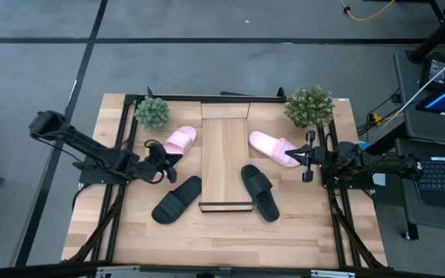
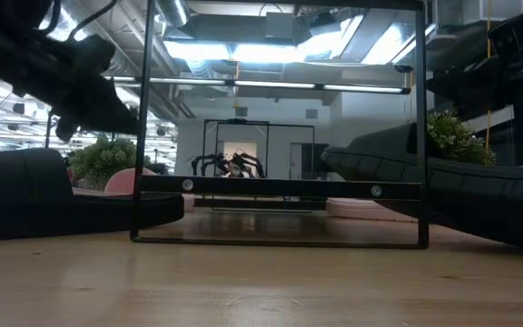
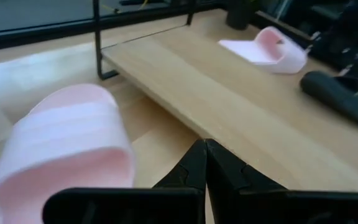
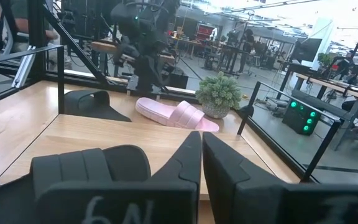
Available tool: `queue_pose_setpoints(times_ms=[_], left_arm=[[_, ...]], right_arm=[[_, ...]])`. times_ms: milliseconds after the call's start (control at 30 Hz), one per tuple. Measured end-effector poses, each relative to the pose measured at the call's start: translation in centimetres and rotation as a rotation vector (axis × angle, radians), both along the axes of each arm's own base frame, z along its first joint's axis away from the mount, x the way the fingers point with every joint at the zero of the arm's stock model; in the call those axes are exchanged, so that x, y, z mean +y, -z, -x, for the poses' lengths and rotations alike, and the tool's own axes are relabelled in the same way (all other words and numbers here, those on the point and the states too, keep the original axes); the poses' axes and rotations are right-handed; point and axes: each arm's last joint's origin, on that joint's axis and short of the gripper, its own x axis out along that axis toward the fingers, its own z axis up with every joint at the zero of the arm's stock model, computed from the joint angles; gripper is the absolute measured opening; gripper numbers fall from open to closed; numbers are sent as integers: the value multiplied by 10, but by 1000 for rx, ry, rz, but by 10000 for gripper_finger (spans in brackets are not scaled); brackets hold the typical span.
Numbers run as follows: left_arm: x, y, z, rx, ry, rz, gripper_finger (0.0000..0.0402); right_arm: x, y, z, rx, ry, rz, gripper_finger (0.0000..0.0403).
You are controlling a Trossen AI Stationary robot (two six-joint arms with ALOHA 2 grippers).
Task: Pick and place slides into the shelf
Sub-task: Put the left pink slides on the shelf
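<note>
Left black slide sandal [image 2: 53, 195]: nearest the low camera, flat on the tabletop, left of the shelf.
Long light-wood sloping shelf [image 1: 224, 158]: centre, bare but for one end of the right black slide on its right edge.
Pale pink slides [image 1: 181, 140] [image 1: 273, 147]: flank its far half.
Right black slide [image 1: 259, 191]: beside its front lip.
My left gripper [image 1: 168, 163]: fingers together, holding nothing, just beside the left pink slide.
My right gripper [image 1: 308, 157]: fingers nearly together, holding nothing, near the right pink slide.

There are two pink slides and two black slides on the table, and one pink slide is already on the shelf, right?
Not quite. The shelf holds only one end of the right black slide. The high view shows both pink slides lying on the table beside it, one on each side. The two black slides are on the table too, as you said.
</note>
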Motion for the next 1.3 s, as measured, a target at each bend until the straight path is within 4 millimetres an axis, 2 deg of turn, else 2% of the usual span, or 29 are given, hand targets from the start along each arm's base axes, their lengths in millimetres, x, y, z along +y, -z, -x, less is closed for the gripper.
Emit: queue_pose_setpoints(times_ms=[333,800,1167,1300], left_arm=[[-1,17,-5,93,-31,-41,0],[0,25,-7,150,-37,-72,3],[10,26,-10,163,-61,-37,96],[12,27,-10,167,-63,-24,116]], right_arm=[[0,0,0,0,0,3,19],[0,0,0,4,1,33,19],[0,-1,0,-6,2,59,19],[0,-1,0,-6,2,59,19]])
